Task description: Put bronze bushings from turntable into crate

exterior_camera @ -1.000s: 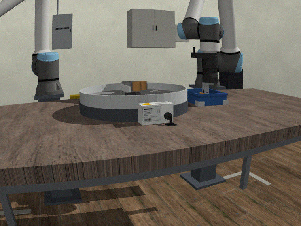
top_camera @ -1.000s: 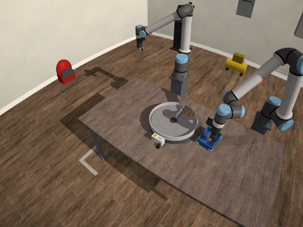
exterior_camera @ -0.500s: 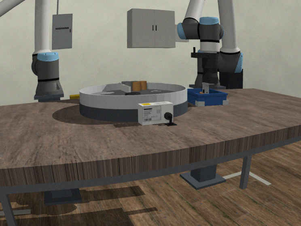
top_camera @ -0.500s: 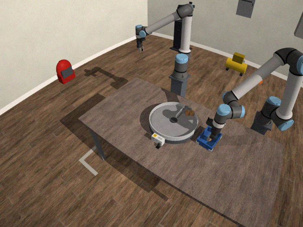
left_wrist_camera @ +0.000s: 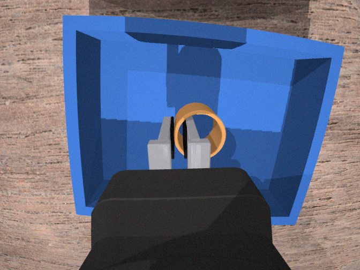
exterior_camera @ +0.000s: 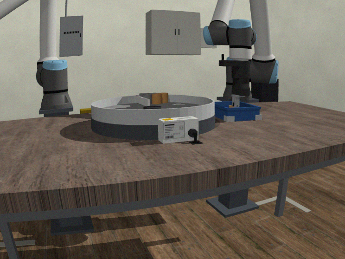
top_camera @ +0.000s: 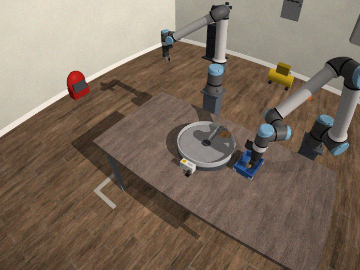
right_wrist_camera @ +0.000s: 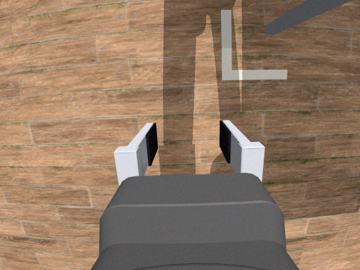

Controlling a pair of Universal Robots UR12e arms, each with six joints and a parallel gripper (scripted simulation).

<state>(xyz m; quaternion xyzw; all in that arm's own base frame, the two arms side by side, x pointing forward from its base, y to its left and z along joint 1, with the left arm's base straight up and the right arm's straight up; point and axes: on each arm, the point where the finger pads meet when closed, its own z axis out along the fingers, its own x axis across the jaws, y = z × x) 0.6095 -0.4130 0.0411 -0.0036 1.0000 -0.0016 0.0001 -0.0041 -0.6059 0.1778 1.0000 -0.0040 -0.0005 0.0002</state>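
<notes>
Two bronze bushings (top_camera: 225,134) (exterior_camera: 159,98) are seen upright on the turntable (top_camera: 186,159) (exterior_camera: 117,115), at two o'clock from its hub in the top view. Just beside them, toward one o'clock, the grey steel bushings (top_camera: 221,127) are partly hidden; their number cannot be told. A pale bar (top_camera: 213,133) (exterior_camera: 143,100) lies near both groups. At four o'clock from the turntable, the blue crate (top_camera: 242,171) (exterior_camera: 241,114) (left_wrist_camera: 69,116) is set level on the desk (top_camera: 220,200) (exterior_camera: 111,161) (left_wrist_camera: 31,130), between its visible white corner guides (exterior_camera: 228,118). Within the crate's walls, another bronze bushing (top_camera: 249,166) (exterior_camera: 230,106) (left_wrist_camera: 222,135) is grasped by its wall in the left end effector (top_camera: 250,163) (exterior_camera: 235,102) (left_wrist_camera: 178,129), one finger inside the ring; whether the crate floor is touched cannot be told. The right end effector (top_camera: 167,58) (right_wrist_camera: 188,134) is released and held well apart, at eleven o'clock from the turntable. A white box (top_camera: 187,165) (exterior_camera: 178,129) is placed at seven o'clock.
</notes>
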